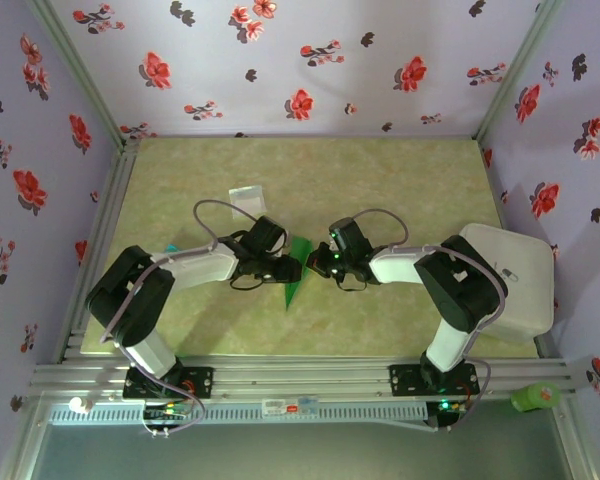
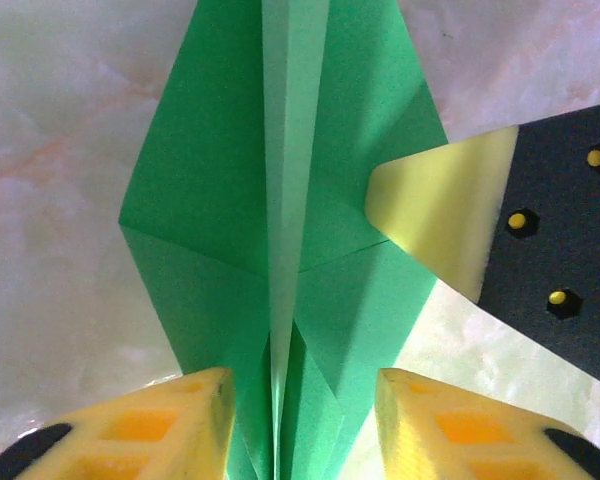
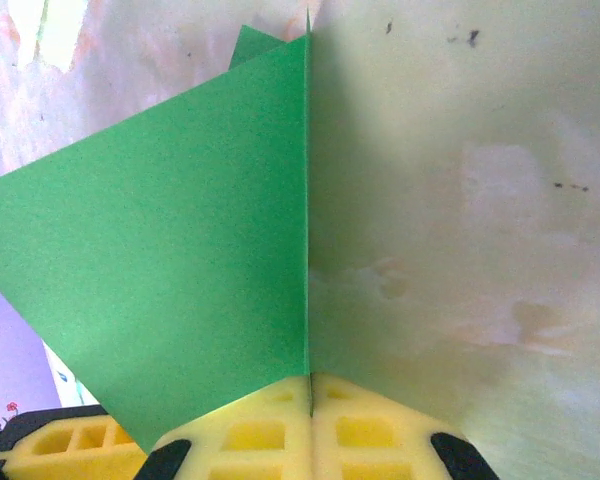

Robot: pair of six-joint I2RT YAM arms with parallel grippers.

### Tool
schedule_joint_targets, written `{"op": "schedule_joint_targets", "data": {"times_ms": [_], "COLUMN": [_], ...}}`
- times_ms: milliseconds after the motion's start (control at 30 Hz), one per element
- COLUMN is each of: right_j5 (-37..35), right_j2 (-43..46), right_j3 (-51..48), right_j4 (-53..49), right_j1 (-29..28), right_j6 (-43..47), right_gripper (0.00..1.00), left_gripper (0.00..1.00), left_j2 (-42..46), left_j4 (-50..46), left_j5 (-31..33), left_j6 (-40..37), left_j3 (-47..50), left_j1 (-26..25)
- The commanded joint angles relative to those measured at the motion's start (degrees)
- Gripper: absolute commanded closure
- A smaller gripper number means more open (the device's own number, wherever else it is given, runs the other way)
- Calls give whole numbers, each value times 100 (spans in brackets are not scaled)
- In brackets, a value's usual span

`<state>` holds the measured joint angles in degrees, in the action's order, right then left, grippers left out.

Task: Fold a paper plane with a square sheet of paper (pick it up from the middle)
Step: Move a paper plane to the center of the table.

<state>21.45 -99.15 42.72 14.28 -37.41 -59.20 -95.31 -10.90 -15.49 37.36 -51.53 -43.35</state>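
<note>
My right tool [image 3: 310, 388] pinches the slim bright green paper plane [image 3: 180, 260]; my left tool [image 2: 300, 395] stands open around it. Closing off-centre may crush the crease.

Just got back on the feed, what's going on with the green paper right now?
Both arms meet at mid-table over the green paper, already folded into a pointed dart shape with a centre crease. The right gripper is shut on one edge of it. The left gripper straddles the centre crease with its jaws apart, not clearly pinching. A small pale packet lies apart, farther back on the table.
</note>
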Motion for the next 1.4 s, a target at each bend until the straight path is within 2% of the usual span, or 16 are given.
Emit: {"op": "schedule_joint_targets", "data": {"times_ms": [0,67,333,733,967,1100,1200,1367], "right_j5": [13,12,17,15,18,0,-85,-439], "right_j2": [1,1,10,24,45,103,255,717], "right_j3": [70,63,62,36,38,74,96,135], "right_j4": [-93,-84,-75,-75,-83,-193,-410,-1128], "right_j1": [-12,-12,-12,-12,-12,3,22,104], "right_j6": [-30,-30,-39,-30,-13,54,168,525], "right_gripper": [97,97,97,95,92,88,78,69], "left_gripper": [63,68,67,76,81,84,87,90], "left_j2": [-93,-110,-338,-742,-899,-913,-907,-853], "left_j4": [43,44,-74,-286,-598,-774,-907,-1182], "left_j5": [-105,-120,-126,-80,176,386,595,1014], "left_j6": [-1,-14,-93,-274,-388,-401,-342,-140], "left_j3": [-24,-31,-184,-566,-782,-863,-911,-978], "left_j1": [-51,-51,-59,-109,-165,-208,-226,-261]}}
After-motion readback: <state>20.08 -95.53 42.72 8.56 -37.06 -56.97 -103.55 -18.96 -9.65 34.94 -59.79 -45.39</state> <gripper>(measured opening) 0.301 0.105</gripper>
